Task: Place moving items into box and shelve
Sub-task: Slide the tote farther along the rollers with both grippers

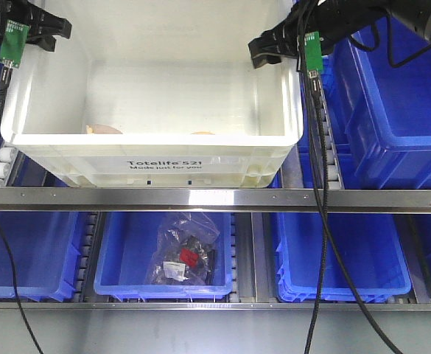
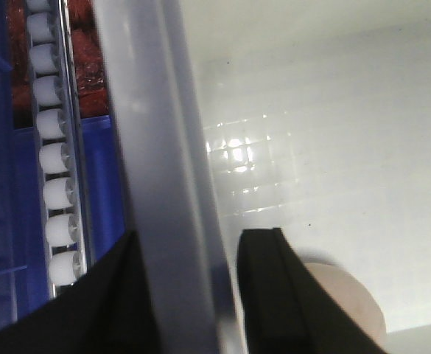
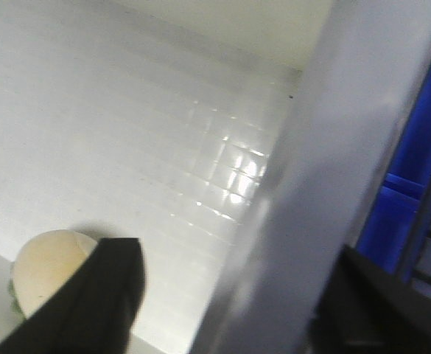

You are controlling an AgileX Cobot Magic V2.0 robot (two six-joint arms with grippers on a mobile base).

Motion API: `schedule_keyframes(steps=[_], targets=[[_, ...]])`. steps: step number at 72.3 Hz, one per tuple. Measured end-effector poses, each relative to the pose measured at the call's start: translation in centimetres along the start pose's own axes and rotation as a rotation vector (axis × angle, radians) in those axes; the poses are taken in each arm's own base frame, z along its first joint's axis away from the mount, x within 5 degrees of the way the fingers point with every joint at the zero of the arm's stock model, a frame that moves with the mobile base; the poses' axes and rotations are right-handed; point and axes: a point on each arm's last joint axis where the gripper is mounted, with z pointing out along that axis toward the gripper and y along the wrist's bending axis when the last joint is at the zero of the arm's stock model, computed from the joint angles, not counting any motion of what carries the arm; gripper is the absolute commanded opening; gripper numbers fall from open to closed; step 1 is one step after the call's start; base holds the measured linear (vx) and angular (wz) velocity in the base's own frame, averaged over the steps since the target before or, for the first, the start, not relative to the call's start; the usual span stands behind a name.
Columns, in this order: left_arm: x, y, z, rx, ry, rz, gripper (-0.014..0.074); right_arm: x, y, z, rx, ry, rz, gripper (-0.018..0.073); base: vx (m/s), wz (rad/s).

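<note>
Exterior front view: white box (image 1: 152, 158) sits on the upper shelf's roller lanes, front edge just behind the steel rail (image 1: 215, 198), tilted a little toward the camera.
Moving items: both already inside the box; two pale rounded tops show above the front wall's rim, one at left (image 1: 103, 129), one nearer centre (image 1: 202, 133). Right wrist view shows a cream-yellow plush ball (image 3: 44, 267) resting on the box floor near the wall; left wrist view shows a pinkish one (image 2: 344, 299) likewise.
Left pincer (image 2: 193, 295): straddles the box's left rim, one finger outside and one inside, both close against the wall; judged gripping the rim.
Right pincer (image 3: 230, 302): same arrangement on the right rim, fingers either side; judged not clamped on the rim, though contact is blurred.
Progress: packing looks done; shelving is under way, box not fully seated yet, as I judge it.
Remaining: push the box deeper onto the rollers, then clear both rims.
Edges: blue bin (image 1: 399, 110) stands just beside the box's right wall, so the right arm has little side room. Left roller strip (image 2: 53, 162) runs just outside the left rim.
Open room: depth behind the box cannot be told.
Below: lower blue bin with a clear bag (image 1: 184, 254), well apart from the work.
</note>
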Motion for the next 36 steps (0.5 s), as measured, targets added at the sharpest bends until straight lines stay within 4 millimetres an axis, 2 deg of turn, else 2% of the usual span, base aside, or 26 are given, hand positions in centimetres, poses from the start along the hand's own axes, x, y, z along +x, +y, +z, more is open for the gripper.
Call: schedule_keyframes(steps=[4, 36], targets=[[-0.01, -0.09, 0.00, 0.002, 0.000, 0.000, 0.0433, -0.05, 0.36, 0.05, -0.015, -0.003, 0.005, 0.0640, 0.00, 0.00], [-0.02, -0.14, 0.05, -0.083, 0.001, -0.019, 0.0433, -0.79, 0.95, 0.04, 0.046, -0.063, -0.080, 0.0599, 0.00, 0.00]])
